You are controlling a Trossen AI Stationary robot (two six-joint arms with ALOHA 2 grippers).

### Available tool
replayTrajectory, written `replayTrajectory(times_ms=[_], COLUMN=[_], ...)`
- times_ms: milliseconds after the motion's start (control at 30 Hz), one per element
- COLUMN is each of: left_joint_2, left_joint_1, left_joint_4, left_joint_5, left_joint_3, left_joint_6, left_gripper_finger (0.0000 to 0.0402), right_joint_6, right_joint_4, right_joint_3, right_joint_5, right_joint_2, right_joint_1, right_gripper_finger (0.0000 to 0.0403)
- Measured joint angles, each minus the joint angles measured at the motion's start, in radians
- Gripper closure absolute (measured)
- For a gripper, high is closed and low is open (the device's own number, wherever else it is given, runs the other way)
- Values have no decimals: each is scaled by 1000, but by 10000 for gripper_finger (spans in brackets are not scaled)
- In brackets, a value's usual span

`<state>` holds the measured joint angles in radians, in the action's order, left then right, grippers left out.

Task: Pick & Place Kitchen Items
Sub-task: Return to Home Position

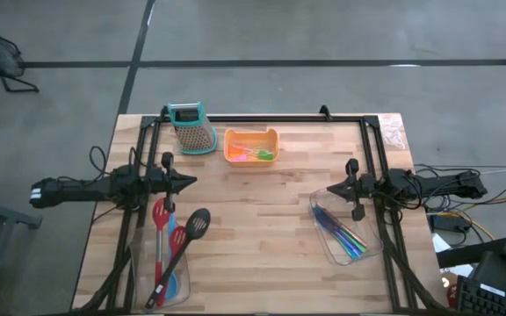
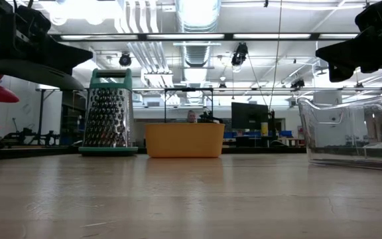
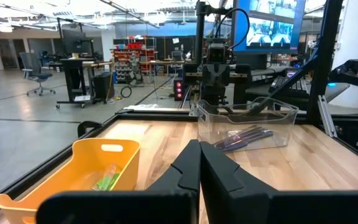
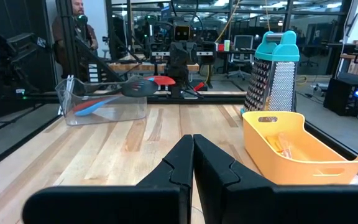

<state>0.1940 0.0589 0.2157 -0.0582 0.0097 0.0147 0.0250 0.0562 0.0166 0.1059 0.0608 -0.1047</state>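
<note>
Red, blue and black long-handled spoons and a slotted spatula (image 1: 176, 246) lie in a clear bin (image 1: 167, 290) at the near left, the red and black heads sticking out over its far rim; they also show in the right wrist view (image 4: 129, 90). Blue-handled cutlery (image 1: 341, 230) lies in a clear bin (image 1: 348, 230) at the right and shows in the left wrist view (image 3: 244, 137). Tiny green, pink and yellow pieces (image 1: 257, 154) lie in the orange tray (image 1: 251, 145). My left gripper (image 1: 191, 182) is shut and empty above the table at the left. My right gripper (image 1: 330, 189) is shut and empty at the right.
A teal-topped metal box grater (image 1: 191, 128) stands at the far left beside the orange tray. A black frame (image 1: 262, 118) runs along the table's far edge and sides. Bare wood lies in the middle of the table between the two bins. A person (image 4: 73, 25) stands beyond the table.
</note>
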Motion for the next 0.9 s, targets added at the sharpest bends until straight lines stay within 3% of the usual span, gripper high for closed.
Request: replayTrajectory(times_ms=[900], left_joint_2=[0], left_joint_1=[0], left_joint_4=[0], left_joint_5=[0], left_joint_3=[1], left_joint_6=[0], left_gripper_finger=[396], right_joint_6=[0], right_joint_4=[0], right_joint_3=[0], right_joint_5=[0], right_joint_2=[0], right_joint_1=[0], right_gripper_finger=[394])
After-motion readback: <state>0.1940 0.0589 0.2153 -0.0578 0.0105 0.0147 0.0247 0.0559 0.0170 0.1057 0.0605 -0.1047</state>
